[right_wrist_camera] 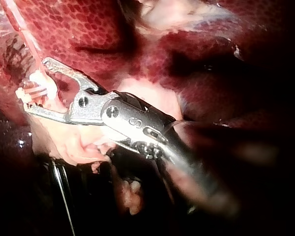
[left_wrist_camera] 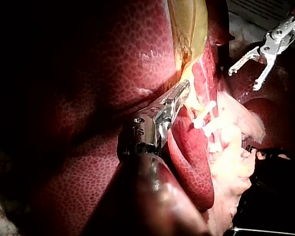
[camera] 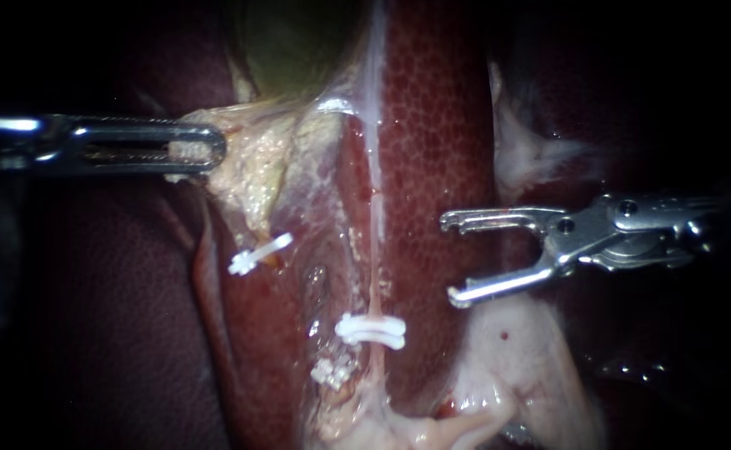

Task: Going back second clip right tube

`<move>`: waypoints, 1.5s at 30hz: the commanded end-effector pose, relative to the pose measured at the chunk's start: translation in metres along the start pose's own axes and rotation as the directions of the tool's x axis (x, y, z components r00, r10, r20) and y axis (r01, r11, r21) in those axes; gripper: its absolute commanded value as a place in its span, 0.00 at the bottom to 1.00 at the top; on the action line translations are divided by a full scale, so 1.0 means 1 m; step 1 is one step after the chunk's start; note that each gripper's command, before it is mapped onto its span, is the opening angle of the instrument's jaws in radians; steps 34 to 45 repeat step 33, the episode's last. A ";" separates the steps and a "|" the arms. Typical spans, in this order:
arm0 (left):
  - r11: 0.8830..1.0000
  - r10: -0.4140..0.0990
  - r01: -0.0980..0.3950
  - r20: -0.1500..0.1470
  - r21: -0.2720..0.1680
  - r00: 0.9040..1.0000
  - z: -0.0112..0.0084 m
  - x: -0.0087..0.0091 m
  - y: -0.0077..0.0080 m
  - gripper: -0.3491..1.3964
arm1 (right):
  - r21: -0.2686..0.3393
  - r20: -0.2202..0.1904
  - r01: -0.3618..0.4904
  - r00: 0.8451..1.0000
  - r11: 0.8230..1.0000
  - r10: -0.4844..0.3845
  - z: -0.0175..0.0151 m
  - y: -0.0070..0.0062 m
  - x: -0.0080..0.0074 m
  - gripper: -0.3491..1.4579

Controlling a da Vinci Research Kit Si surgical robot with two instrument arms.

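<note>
Jaws: right instrument's (camera: 450, 258) spread; left instrument's (camera: 213, 148) pinching pale tissue (camera: 248, 177); white clip (camera: 371, 331) across right tube (camera: 377, 218)

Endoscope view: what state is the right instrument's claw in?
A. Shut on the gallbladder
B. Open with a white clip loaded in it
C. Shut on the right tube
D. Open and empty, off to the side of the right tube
D: the right instrument's claw shows a wide gap with nothing in it. It stands apart from the right tube, and the white clip sits on that tube, not in the claw.
</note>
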 end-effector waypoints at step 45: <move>1.000 0.015 -0.014 -0.057 0.013 0.998 0.0080 0.0047 0.0012 0.03 | 0.000 -0.017 0.005 1.000 1.000 -0.005 -0.0002 0.0000 -0.0001 0.52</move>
